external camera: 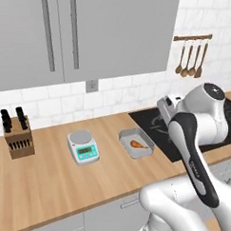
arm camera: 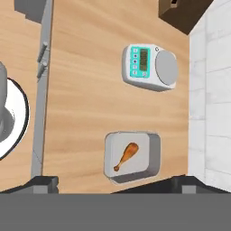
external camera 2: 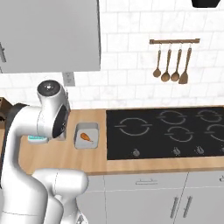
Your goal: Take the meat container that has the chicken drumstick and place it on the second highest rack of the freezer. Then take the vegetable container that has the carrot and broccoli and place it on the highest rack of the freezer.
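Hovering tool (arm camera: 115, 180) above meat container (arm camera: 132, 156), jaws spread, pointing down

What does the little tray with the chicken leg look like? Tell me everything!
The meat container is a small grey rectangular tray with rounded corners, raised walls and no lid. It sits flat on the wooden counter, between the kitchen scale and the black cooktop. One tan-orange chicken drumstick lies slantwise inside. Nothing else touches it; the jaws hang above it.
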Robot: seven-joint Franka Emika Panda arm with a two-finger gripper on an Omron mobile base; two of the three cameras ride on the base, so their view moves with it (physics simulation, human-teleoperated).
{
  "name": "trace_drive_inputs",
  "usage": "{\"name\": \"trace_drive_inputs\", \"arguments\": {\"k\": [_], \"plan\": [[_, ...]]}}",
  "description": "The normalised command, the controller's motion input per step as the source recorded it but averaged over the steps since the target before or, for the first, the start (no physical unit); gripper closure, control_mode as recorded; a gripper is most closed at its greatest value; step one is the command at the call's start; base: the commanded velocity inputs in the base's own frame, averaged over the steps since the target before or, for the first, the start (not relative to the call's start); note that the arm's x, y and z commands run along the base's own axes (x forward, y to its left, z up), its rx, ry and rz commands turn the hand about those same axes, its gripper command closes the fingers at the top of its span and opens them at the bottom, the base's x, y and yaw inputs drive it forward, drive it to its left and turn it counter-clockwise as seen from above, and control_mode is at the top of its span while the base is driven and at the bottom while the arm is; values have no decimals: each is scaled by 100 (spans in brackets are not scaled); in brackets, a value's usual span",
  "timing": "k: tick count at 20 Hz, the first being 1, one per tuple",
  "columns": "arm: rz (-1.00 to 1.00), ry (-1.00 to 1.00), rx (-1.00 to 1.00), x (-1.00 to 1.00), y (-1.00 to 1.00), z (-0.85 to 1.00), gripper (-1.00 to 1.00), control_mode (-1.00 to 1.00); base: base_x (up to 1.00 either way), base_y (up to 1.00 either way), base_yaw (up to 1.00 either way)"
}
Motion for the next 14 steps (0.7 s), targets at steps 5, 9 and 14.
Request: {"name": "trace_drive_inputs", "arguments": {"k": [5, 9, 14], "plan": [[13, 21, 0, 6, -4, -74, -100, -100, 0, 0, 0], [17, 20, -1, 0, -3, -67, -100, -100, 0, 0, 0], [12, 17, -3, 7, -7, -46, -100, -100, 0, 0, 0]]}}
